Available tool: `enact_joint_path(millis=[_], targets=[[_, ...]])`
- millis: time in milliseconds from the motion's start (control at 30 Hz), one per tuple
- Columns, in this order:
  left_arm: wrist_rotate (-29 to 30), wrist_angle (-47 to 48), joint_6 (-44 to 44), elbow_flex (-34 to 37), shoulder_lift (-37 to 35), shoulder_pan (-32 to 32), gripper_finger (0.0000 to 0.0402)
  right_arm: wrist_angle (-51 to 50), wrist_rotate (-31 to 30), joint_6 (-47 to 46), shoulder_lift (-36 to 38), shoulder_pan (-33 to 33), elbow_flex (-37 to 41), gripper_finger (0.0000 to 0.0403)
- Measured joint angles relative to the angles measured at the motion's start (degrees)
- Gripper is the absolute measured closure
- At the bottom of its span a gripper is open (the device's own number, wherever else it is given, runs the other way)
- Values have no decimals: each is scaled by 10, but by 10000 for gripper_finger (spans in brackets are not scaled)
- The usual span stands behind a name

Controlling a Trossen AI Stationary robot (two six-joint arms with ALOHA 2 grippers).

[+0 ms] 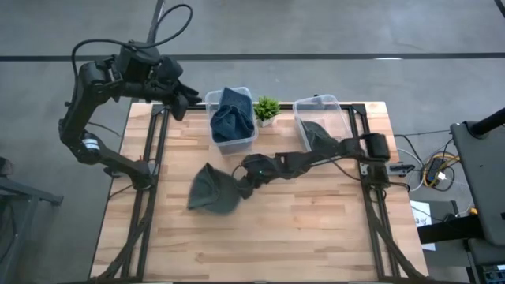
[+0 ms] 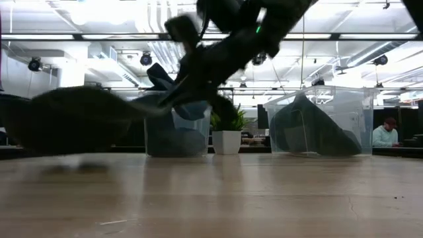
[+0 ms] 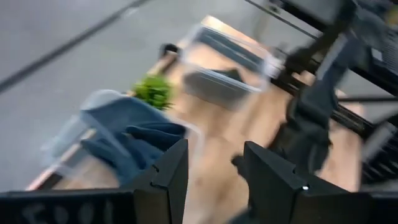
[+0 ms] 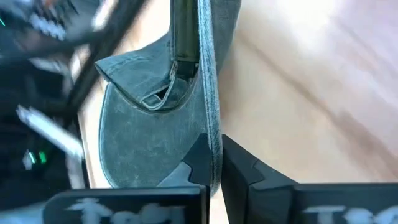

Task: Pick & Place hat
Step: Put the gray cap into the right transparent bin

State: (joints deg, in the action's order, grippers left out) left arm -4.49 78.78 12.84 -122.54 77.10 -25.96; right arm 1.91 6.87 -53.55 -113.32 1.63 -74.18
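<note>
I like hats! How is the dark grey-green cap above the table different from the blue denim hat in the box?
The dark grey-green cap hangs above the wooden table, pinched by the right gripper; the blue denim hat sits in a clear plastic bin, untouched. One is greyish green, the other blue. Both are soft fabric hats.

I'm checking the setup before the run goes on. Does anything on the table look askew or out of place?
Mostly tidy. The blue hat lies inside its clear bin, piled up above the rim. The dark grey hat hangs above the table's bare wood, its edge pinched in the right gripper, as the task requires. The left gripper is moving, part open, above the table's far edge.
</note>
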Motion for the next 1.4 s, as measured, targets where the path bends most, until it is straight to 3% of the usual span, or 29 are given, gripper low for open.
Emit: enact_joint_path(millis=[300,400,567,700,1067,1400], targets=[[-205,3,-69,0,3,2,255,-207,1,52,164,41,-6,393],[-242,-2,-66,0,13,6,255,-252,-4,52,215,45,-6,393],[-246,-3,-65,0,46,35,255,-308,-3,43,284,52,-6,394],[-246,-13,-76,0,89,72,255,-334,36,38,307,52,-6,394],[-229,-31,-84,0,203,163,255,-428,52,64,300,52,-72,393],[-231,-44,-80,0,254,204,255,-485,41,91,290,53,-118,392]])
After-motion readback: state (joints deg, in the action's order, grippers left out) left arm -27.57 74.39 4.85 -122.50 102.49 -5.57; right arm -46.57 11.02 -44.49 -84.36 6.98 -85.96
